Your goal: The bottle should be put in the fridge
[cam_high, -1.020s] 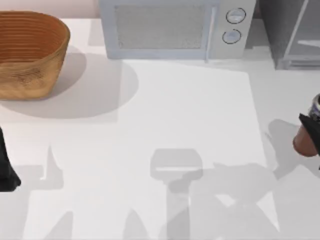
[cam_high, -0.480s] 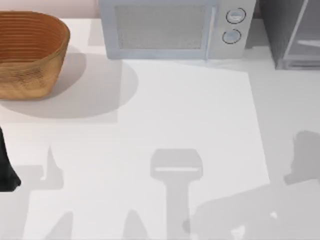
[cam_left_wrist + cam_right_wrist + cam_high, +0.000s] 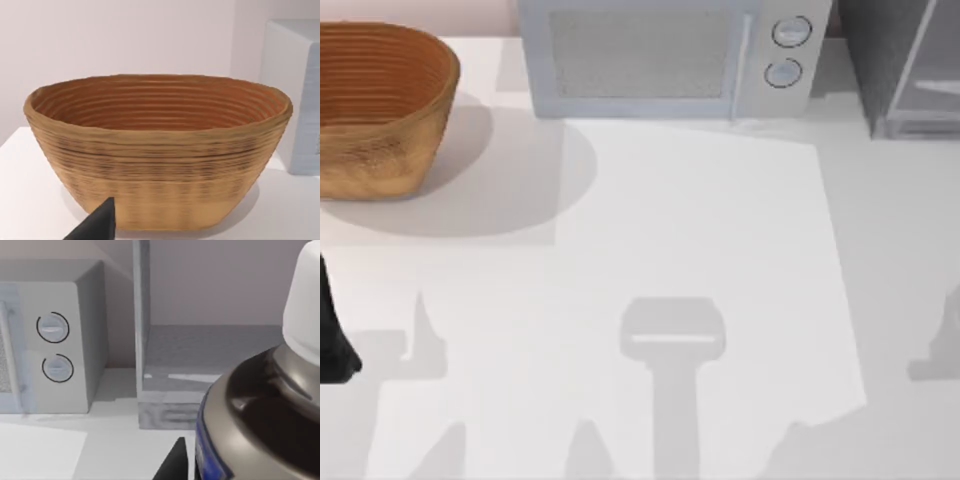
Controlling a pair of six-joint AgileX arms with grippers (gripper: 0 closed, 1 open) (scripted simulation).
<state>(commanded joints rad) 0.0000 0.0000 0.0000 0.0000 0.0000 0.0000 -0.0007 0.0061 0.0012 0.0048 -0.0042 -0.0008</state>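
The bottle (image 3: 260, 405) looms close in the right wrist view, with its white cap (image 3: 302, 305), dark neck and blue label band. My right gripper (image 3: 225, 472) is shut on it, and one dark finger (image 3: 172, 464) shows beside the label. Beyond the bottle stands the fridge (image 3: 215, 352), its front open onto a bare grey shelf inside a pale frame. In the top view the fridge (image 3: 905, 70) sits at the back right corner. My left gripper (image 3: 332, 345) is parked at the table's left edge.
A light-grey microwave (image 3: 660, 60) with two dials stands at the back centre, just left of the fridge, and appears again as the microwave (image 3: 50, 340). A woven basket (image 3: 380, 110) sits at the back left, right in front of my left wrist as the basket (image 3: 157, 150).
My right gripper and the bottle, seen at the top view's right edge a second ago, have left that view. Their shadow has slid toward the right edge. The left arm has not moved.
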